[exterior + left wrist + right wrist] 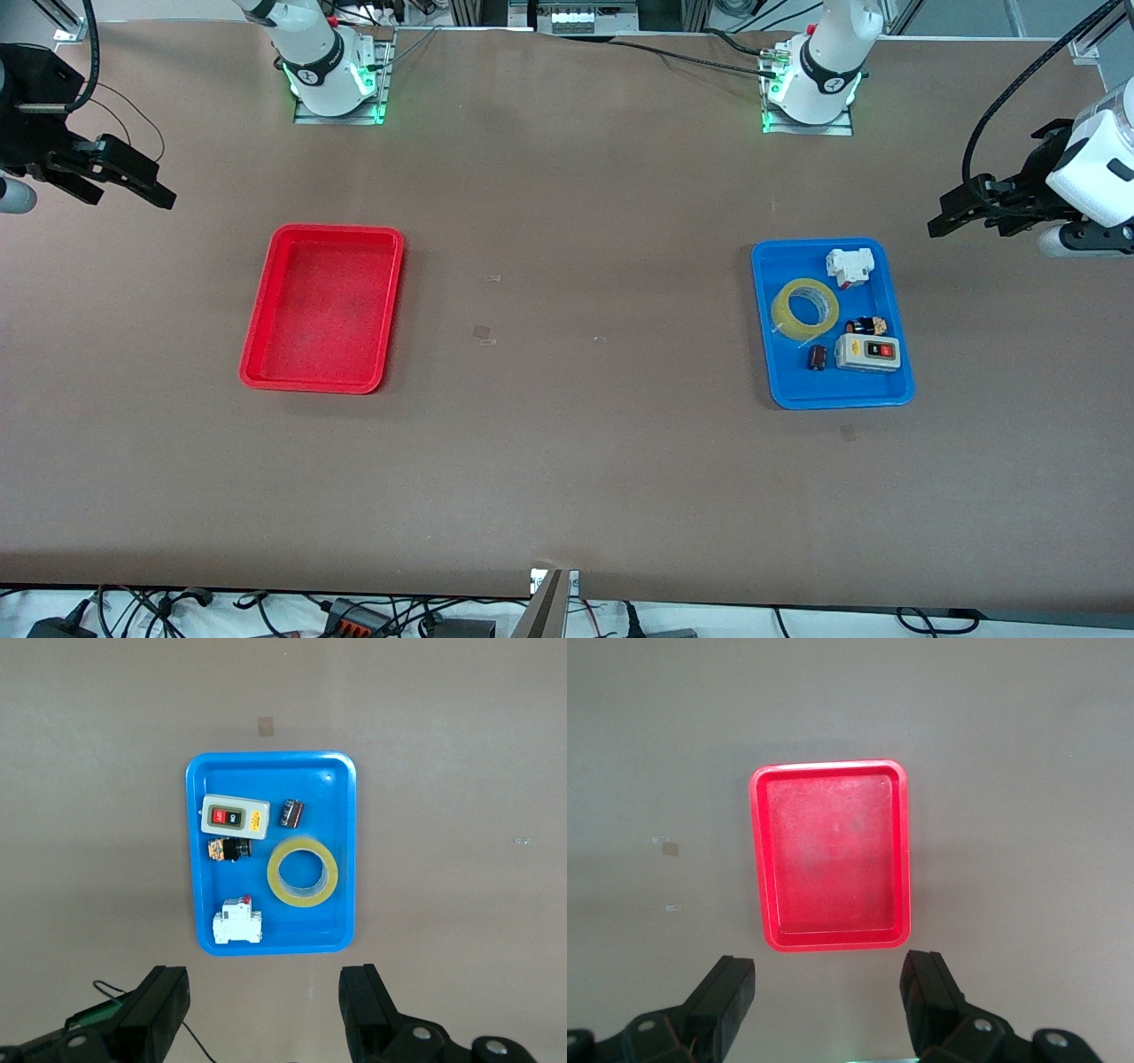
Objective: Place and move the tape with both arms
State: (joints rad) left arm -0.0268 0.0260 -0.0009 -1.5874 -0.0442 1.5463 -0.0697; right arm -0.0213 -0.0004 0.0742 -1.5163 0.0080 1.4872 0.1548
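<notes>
The tape (804,307), a yellowish translucent ring, lies flat in the blue tray (797,388) toward the left arm's end of the table. It also shows in the left wrist view (303,872), in the blue tray (330,784). My left gripper (961,226) hangs open and empty in the air over the table edge beside the blue tray; in its wrist view (264,1005) the jaws stand wide apart. My right gripper (137,202) hangs open and empty over the table's other end, beside the red tray (323,306). It is open in its wrist view (828,997).
The blue tray also holds a white breaker (850,266), a small black-and-orange part (866,325), a grey switch box (868,352) and a small black cylinder (817,357) close to the tape. The red tray (833,855) holds nothing. Small scraps of tape (483,332) lie mid-table.
</notes>
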